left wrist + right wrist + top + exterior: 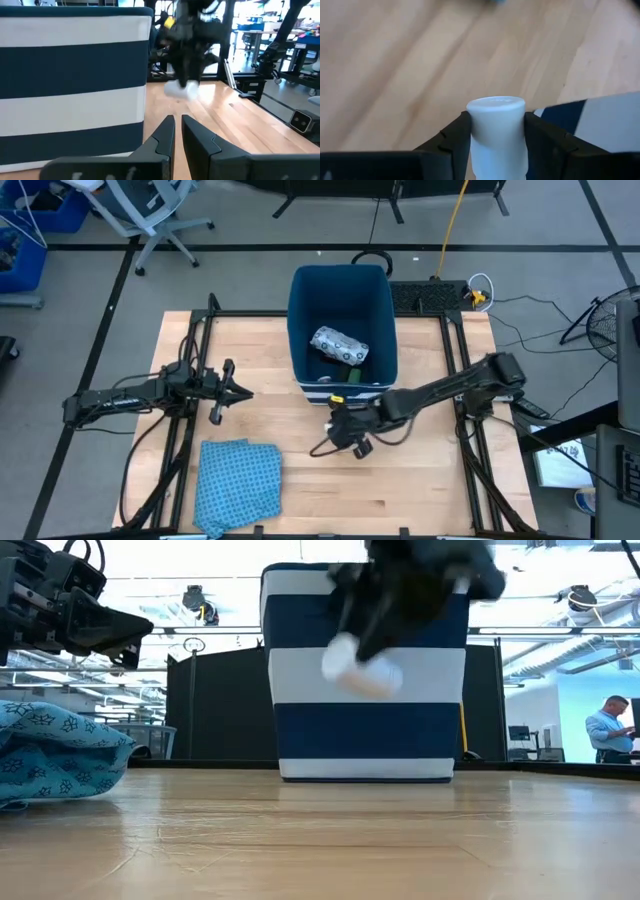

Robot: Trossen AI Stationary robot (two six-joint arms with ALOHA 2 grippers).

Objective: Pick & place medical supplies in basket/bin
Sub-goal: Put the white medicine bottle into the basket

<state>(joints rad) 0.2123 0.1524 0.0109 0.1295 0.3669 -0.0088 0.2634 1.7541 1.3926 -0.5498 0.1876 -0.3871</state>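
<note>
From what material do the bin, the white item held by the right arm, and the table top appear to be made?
The bin: seemingly fabric, matte, with soft-looking walls and printed white stripes. The white item: probably plastic, smooth and slightly glossy, a rounded cylinder clamped between the right gripper jaws. The table top: wood, showing plank seams and grain.

Navy-and-white striped bin [366,670], blue patterned cloth [237,483], white bottle [497,131].

Blue striped bin [378,290] holds a white pouch [340,345] — white bottle [497,127] held aloft.
</note>
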